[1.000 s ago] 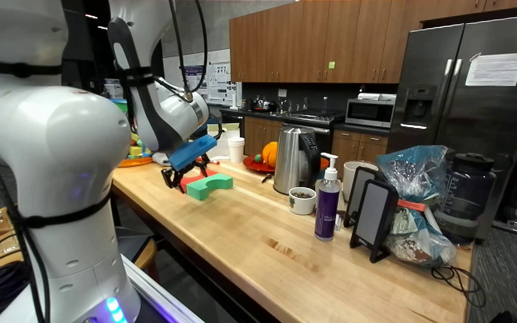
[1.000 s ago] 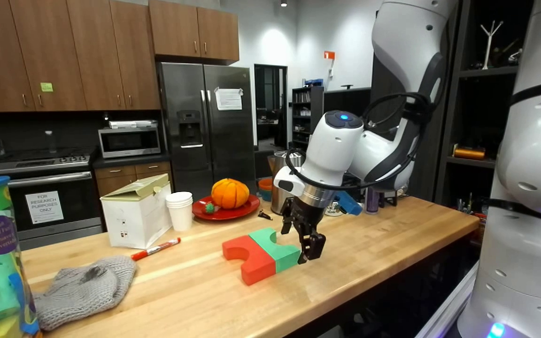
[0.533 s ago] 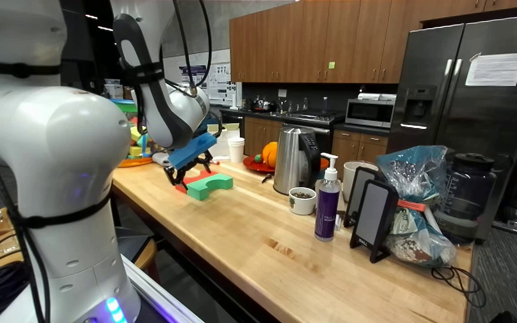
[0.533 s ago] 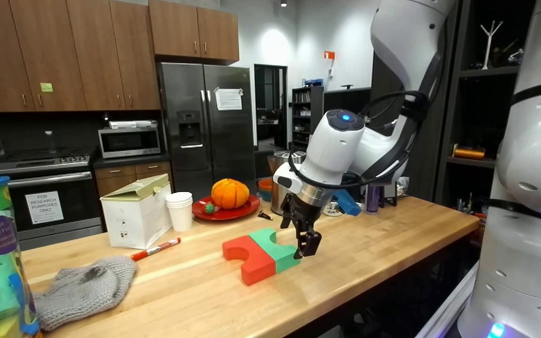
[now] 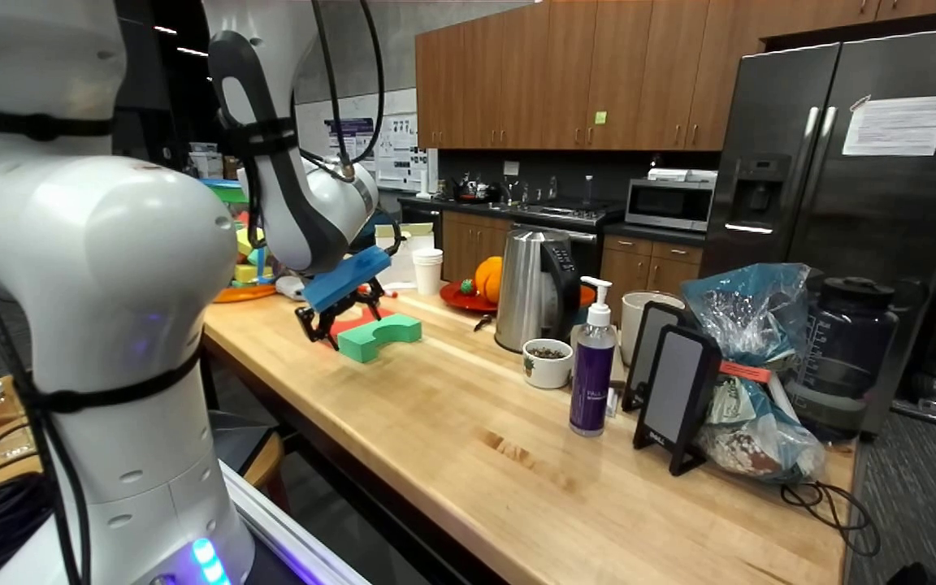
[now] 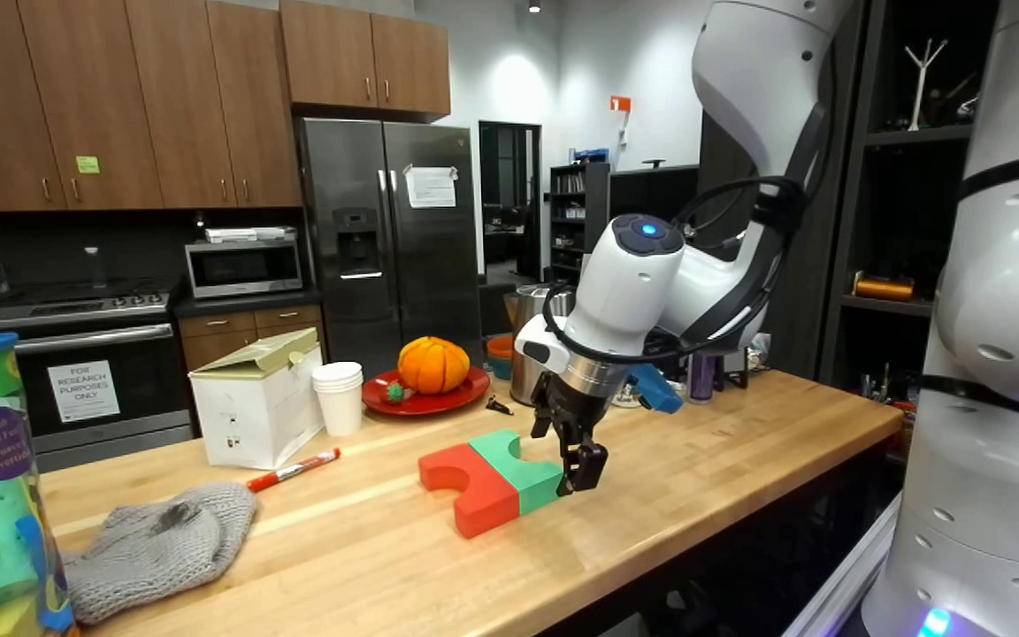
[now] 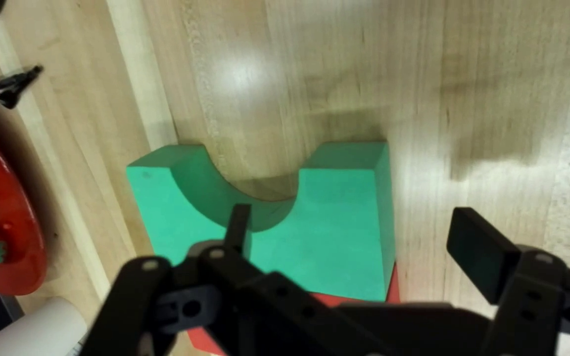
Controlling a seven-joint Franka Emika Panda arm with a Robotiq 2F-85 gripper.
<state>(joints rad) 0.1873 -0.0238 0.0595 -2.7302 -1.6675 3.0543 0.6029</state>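
Observation:
My gripper (image 7: pixel 359 237) hangs with its fingers wide apart over a green block (image 7: pixel 324 232) that has a half-round notch. In the wrist view the left finger (image 7: pixel 238 227) overlaps the notch's edge, and the right finger (image 7: pixel 480 252) is over bare wood beyond the block's side. Nothing is clasped; whether a fingertip touches the block I cannot tell. A red notched block (image 6: pixel 478 491) lies flat against the green one, back to back, on the wooden table. In the wrist view it is mostly hidden behind the gripper. The blue part on the wrist (image 5: pixel 346 278) tilts above the fingers.
Near the blocks are a red plate (image 6: pixel 474 389) with an orange pumpkin (image 6: pixel 432 364), a black clip (image 7: pixel 10 89), a marker (image 6: pixel 293 470), a grey knit cloth (image 6: pixel 164 544), white cups (image 6: pixel 339 398) and a white box (image 6: pixel 257 411). A kettle (image 5: pixel 526 288) and a pump bottle (image 5: pixel 591 374) stand farther along.
The gripper has shifted slightly toward the green block, rising a little and then coming down again. Both blocks stay where they were, and the fingers remain apart.

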